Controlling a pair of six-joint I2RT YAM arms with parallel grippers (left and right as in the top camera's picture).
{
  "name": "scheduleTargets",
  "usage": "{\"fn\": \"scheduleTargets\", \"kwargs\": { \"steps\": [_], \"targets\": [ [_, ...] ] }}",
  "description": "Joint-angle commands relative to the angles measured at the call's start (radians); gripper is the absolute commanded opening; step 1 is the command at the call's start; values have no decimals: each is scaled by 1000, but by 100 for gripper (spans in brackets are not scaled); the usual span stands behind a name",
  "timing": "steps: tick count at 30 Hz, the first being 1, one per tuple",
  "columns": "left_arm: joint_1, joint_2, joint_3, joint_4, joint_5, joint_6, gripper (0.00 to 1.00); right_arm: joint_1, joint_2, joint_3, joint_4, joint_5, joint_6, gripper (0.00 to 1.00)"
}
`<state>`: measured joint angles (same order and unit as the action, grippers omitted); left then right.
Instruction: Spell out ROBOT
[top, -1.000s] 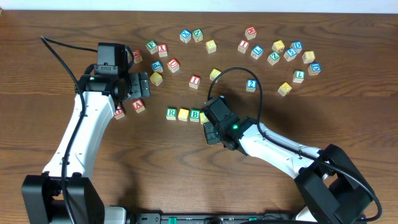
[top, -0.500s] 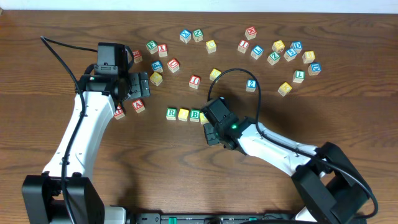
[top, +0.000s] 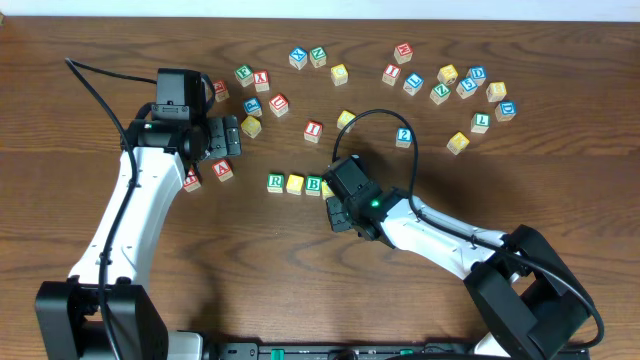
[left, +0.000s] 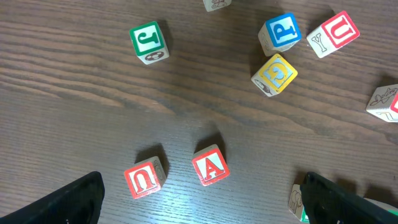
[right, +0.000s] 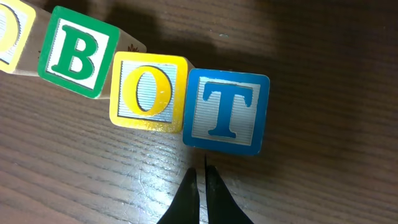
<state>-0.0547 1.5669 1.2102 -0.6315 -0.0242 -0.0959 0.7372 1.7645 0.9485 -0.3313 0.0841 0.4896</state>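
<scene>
B (right: 78, 53), O (right: 149, 92), T (right: 226, 112) in a row, touching

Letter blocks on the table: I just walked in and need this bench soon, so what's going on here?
Two robot arms are spelling ROBOT with alphabet cubes. The row looks complete: R, first O, B, second O and T lie side by side. The right gripper is shut and holds nothing, its tips by the seam between the second O and T. The left gripper hangs open near a red A, holding nothing.
</scene>
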Motion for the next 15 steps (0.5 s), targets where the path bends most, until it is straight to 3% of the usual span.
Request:
{"fn": "scheduleTargets", "kwargs": {
  "steps": [1, 15],
  "targets": [
    [4, -2, -10, -4, 6, 14, 99, 3, 5, 11, 4, 22, 2, 1],
    [4, -2, -10, -4, 6, 14, 99, 3, 5, 10, 29, 31, -28, 1]
  ]
}}
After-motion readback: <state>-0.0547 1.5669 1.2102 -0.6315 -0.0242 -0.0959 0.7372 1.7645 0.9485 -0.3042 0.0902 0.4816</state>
